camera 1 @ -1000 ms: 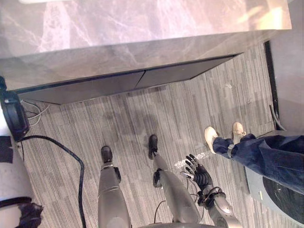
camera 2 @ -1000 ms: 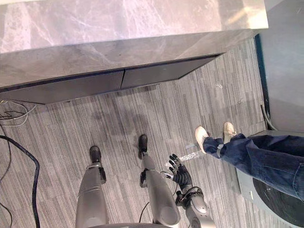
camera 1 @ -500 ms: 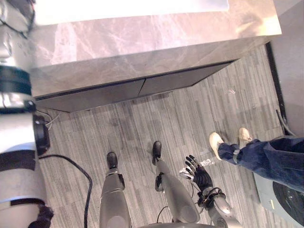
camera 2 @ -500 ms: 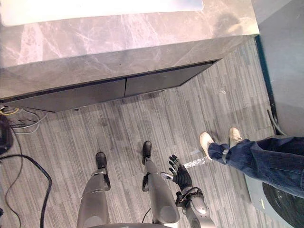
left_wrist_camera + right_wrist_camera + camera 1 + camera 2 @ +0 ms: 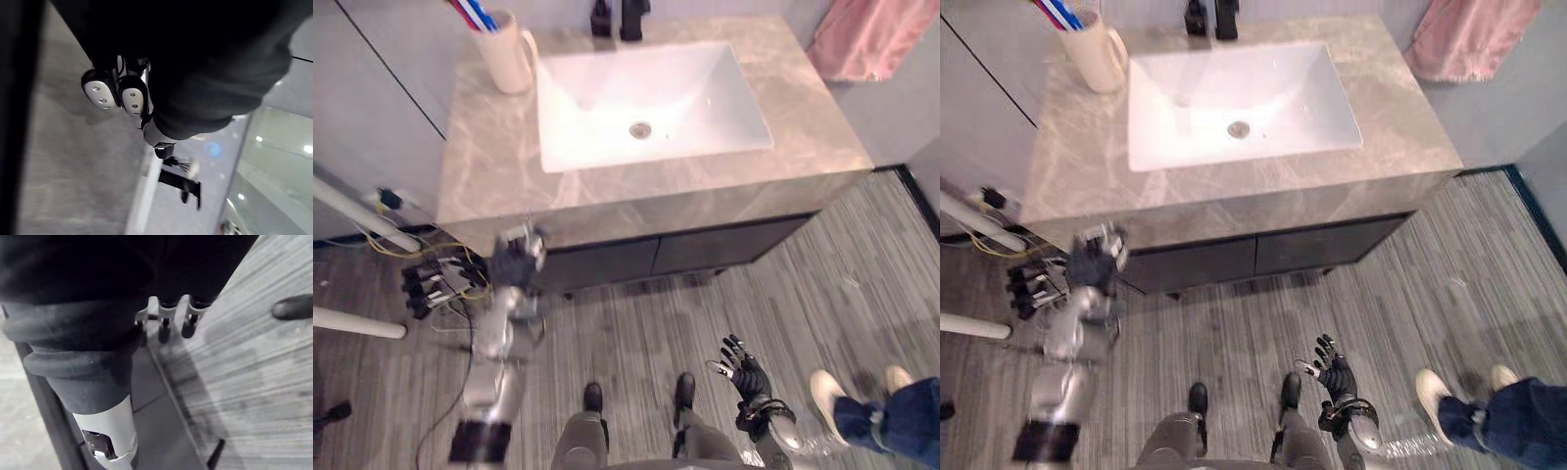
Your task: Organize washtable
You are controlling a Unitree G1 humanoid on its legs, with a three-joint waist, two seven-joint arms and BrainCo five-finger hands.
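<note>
The washtable has a grey marble top point(image 5: 499, 176) with a white sink point(image 5: 705, 93) set in it and a black faucet point(image 5: 622, 18) at the back. A cream cup point(image 5: 506, 57) holding toothbrushes point(image 5: 475, 14) stands at the back left corner. My left hand point(image 5: 514, 262) is raised just below the counter's front left edge; its fingers point(image 5: 100, 90) curl inward and hold nothing. My right hand point(image 5: 747, 370) hangs low over the floor, fingers point(image 5: 188, 325) spread straight and empty.
A pink towel point(image 5: 867, 34) hangs at the back right. Dark drawers point(image 5: 705, 255) run under the counter. White pipes point(image 5: 357, 211) and a tangle of plugs and wires point(image 5: 426, 284) sit at the left. A person's shoes point(image 5: 824, 397) and leg stand at the lower right.
The camera has tipped up, so the sink and countertop came into view. My left arm has moved to the counter's front edge. The right hand stays low and spread.
</note>
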